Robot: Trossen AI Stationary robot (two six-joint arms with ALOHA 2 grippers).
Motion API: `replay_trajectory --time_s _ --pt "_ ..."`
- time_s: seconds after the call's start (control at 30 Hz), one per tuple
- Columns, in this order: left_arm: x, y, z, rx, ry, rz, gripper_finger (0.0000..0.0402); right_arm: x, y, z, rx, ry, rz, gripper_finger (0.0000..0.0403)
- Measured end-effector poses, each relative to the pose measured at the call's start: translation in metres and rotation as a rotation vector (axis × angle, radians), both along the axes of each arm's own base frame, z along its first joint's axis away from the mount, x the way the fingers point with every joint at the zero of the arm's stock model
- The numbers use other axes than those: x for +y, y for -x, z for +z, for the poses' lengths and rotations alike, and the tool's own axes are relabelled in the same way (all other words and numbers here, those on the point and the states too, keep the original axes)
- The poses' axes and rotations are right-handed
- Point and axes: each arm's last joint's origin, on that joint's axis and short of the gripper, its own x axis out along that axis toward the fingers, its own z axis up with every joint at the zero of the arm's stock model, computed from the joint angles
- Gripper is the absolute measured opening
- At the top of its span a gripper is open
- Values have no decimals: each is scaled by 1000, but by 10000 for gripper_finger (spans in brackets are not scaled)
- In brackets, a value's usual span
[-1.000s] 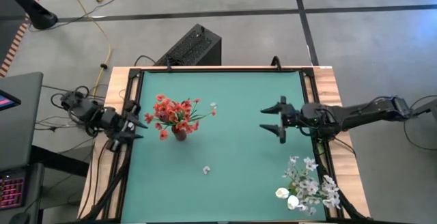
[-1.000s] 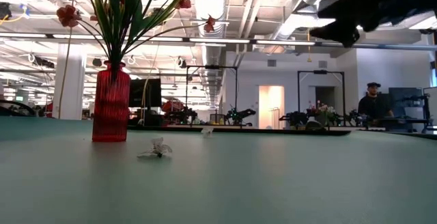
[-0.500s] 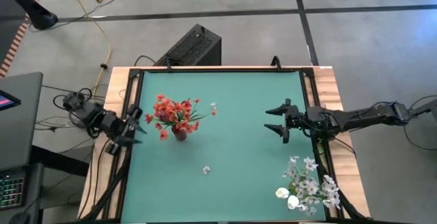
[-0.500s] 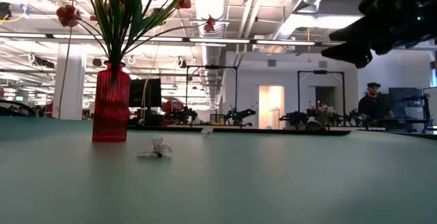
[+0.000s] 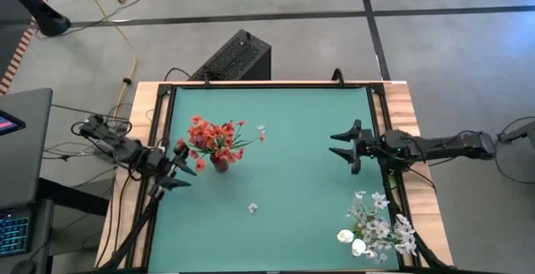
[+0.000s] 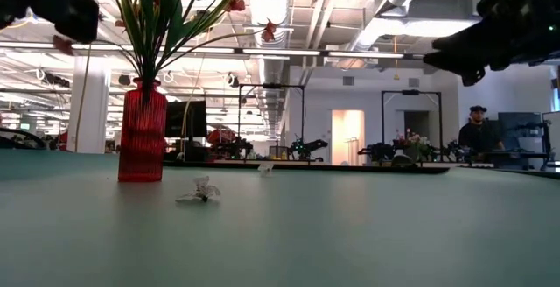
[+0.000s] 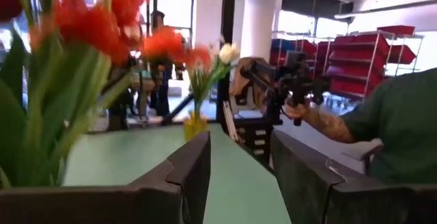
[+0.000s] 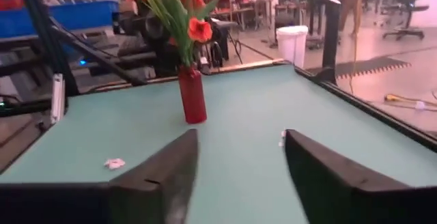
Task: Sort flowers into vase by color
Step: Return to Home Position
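Observation:
A red ribbed vase (image 5: 219, 164) stands on the green table's left half and holds orange-red flowers (image 5: 212, 136) on green stems. White flowers (image 5: 376, 226) stand at the near right corner, in a yellow vase (image 7: 194, 125). Two loose white blossoms lie on the mat, one (image 5: 252, 208) near the middle and one (image 5: 261, 129) farther back. My left gripper (image 5: 185, 168) is open, just left of the red vase and above the table; the orange-red flowers (image 7: 82, 26) fill the left part of its wrist view. My right gripper (image 5: 336, 144) is open, raised near the right edge and pointing left at the red vase (image 8: 192, 94).
A raised black frame (image 5: 159, 132) runs round the green mat. Open mat lies between the two vases. A person in a green shirt (image 7: 396, 128) is beyond the table in the left wrist view. A black box (image 5: 236, 55) sits on the floor behind the far edge.
My left gripper has moved in from the left edge toward the red vase and a little toward the near edge. My right gripper has drawn back toward the table's right edge, staying open. The flowers and vases have kept still.

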Motion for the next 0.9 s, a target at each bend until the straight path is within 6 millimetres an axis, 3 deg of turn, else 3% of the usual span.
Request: replay_trajectory --time_s 0.3,0.43,0.67,0.9 --pt "-6 -1 -12 61 80 -176 141 0 10 -7 37 -21 18 22" --pt "-9 -2 -22 99 60 -239 141 0 13 -8 46 -21 18 31" --pt "-5 -4 -27 121 0 -95 141 0 21 -12 81 8 20 16" --pt "-4 -6 -29 133 -46 -15 141 -1 26 -11 59 18 20 27"
